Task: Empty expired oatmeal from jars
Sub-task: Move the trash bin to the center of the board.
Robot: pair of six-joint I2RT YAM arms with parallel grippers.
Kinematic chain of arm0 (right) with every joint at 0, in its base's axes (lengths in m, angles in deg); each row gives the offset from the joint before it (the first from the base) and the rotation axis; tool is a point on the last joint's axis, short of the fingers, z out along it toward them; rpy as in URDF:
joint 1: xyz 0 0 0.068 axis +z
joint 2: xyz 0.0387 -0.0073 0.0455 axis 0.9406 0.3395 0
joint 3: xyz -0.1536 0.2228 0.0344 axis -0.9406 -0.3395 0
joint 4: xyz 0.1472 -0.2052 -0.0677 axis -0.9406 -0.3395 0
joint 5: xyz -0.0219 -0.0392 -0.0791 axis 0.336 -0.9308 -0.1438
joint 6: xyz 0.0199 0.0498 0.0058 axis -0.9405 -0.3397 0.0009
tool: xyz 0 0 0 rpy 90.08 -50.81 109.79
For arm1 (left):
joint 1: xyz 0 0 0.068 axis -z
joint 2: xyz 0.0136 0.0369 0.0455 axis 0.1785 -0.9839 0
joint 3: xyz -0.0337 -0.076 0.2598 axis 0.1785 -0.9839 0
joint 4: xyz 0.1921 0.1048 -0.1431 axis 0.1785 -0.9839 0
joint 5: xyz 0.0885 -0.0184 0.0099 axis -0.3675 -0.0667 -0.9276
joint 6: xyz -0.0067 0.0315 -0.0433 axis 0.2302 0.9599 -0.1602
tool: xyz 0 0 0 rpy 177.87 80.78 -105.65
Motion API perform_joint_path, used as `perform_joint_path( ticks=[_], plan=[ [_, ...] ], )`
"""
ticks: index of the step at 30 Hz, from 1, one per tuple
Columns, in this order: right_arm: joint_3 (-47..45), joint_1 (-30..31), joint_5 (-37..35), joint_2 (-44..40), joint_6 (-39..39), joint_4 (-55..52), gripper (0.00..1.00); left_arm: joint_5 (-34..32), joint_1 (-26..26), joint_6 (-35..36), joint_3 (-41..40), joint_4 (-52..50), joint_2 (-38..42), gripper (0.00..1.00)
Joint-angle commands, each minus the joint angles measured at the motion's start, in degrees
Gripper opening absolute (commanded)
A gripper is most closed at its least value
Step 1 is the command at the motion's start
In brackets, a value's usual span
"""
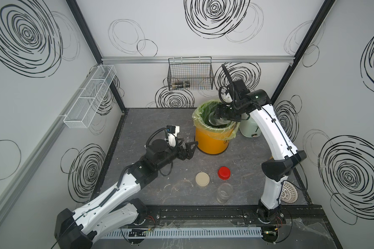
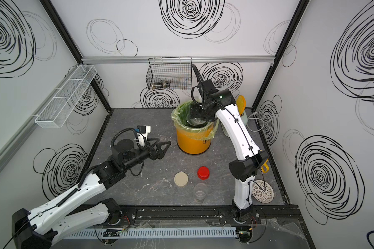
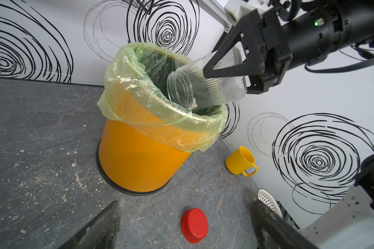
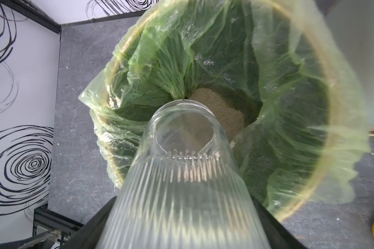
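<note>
The left tool (image 1: 191, 150) hangs spread open and empty above the counter (image 1: 160, 129), just beside the yellow bin (image 3: 138, 155). Toward the front lie a beige lid (image 1: 202, 179) and a red cap (image 1: 224, 173), and a slim clear jar (image 1: 224, 193) stands upright just in front of the cap, looking empty. The right tool (image 3: 209, 64) clamps a ribbed clear jar (image 3: 220, 90), tilted mouth-down inside the bin's green liner (image 4: 289, 129). The oatmeal (image 4: 219, 112) lies heaped at the liner's bottom, and a few flakes cling at the jar's mouth.
</note>
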Motion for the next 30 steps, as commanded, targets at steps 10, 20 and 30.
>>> perform_joint_path(
  ticks=[10, 20, 30],
  plan=[
    [1.9, 3.3, -1.7, 1.3, 0.8, 0.6, 0.0, -0.2, -0.5, 1.2, 0.8, 1.7, 0.4, 0.96],
    [1.6, 6.3, -1.8, 3.4, 1.6, 0.7, 0.0, 0.4, -0.4, 1.1, 1.2, 1.7, 0.3, 0.96],
    [1.2, 4.0, -1.9, -0.4, 0.9, 1.2, 0.0, 0.8, -0.2, 1.3, 1.7, 1.1, 0.4, 0.96]
  ],
)
